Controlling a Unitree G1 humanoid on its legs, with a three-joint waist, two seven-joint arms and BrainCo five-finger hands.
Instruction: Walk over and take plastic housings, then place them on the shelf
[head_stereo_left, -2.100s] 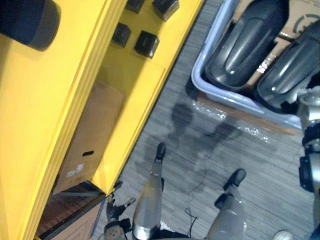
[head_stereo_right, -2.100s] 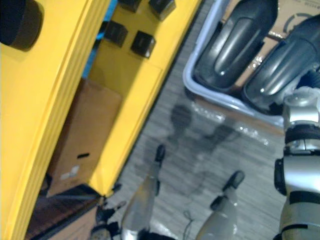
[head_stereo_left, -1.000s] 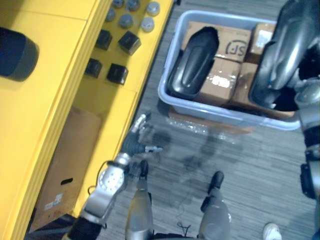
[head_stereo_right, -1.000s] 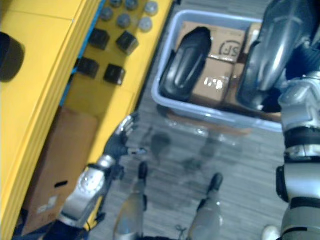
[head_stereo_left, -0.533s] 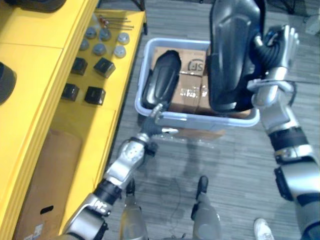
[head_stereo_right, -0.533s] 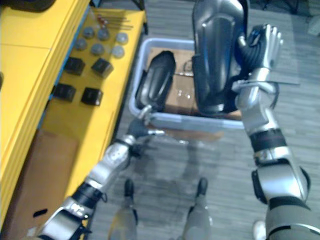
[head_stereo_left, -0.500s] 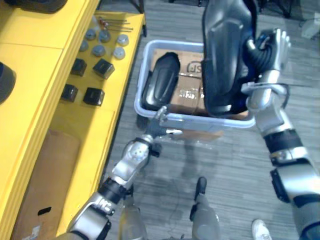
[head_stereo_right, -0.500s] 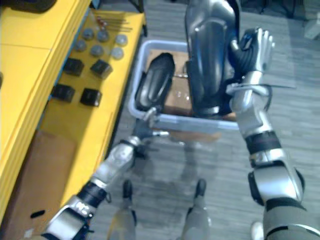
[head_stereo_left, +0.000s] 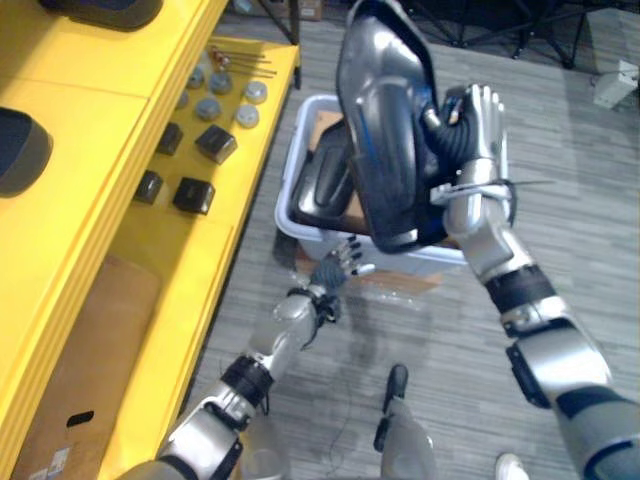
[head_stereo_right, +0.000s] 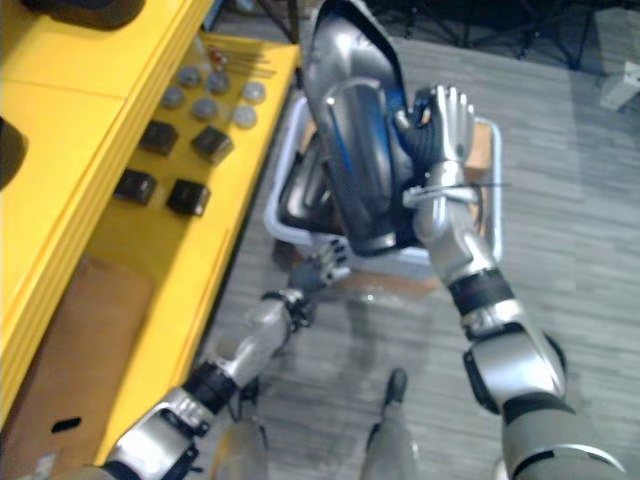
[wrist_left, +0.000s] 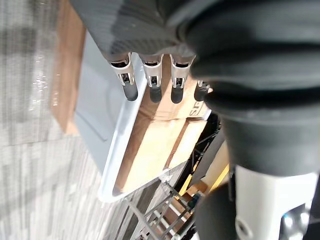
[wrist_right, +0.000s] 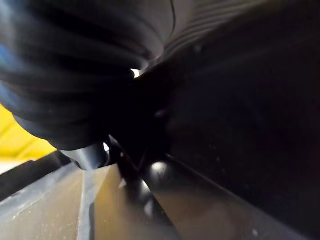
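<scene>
My right hand (head_stereo_left: 468, 135) holds a large dark grey plastic housing (head_stereo_left: 385, 130) upright in the air above the bin, its thumb hooked over the housing's edge. The same housing's dark inner face (wrist_right: 225, 125) shows close up in the right wrist view. A second dark housing (head_stereo_left: 325, 185) lies in the pale blue bin (head_stereo_left: 300, 228), partly hidden behind the lifted one. Just before the bin's front rim (wrist_left: 125, 135) my left hand (head_stereo_left: 335, 268) reaches out with straight fingers (wrist_left: 152, 85) and holds nothing.
A yellow shelf (head_stereo_left: 100, 220) runs along the left, carrying small black blocks (head_stereo_left: 193, 195), grey round caps (head_stereo_left: 215, 105) and a dark housing (head_stereo_left: 20, 150) higher up. A cardboard box (head_stereo_left: 70, 400) sits underneath. Cardboard boxes (wrist_left: 155, 145) line the bin. Grey floor lies to the right.
The view has swung up and over. My right hand has raised the housing out of the bin and carried it leftward. My left hand has come up to the bin's front rim.
</scene>
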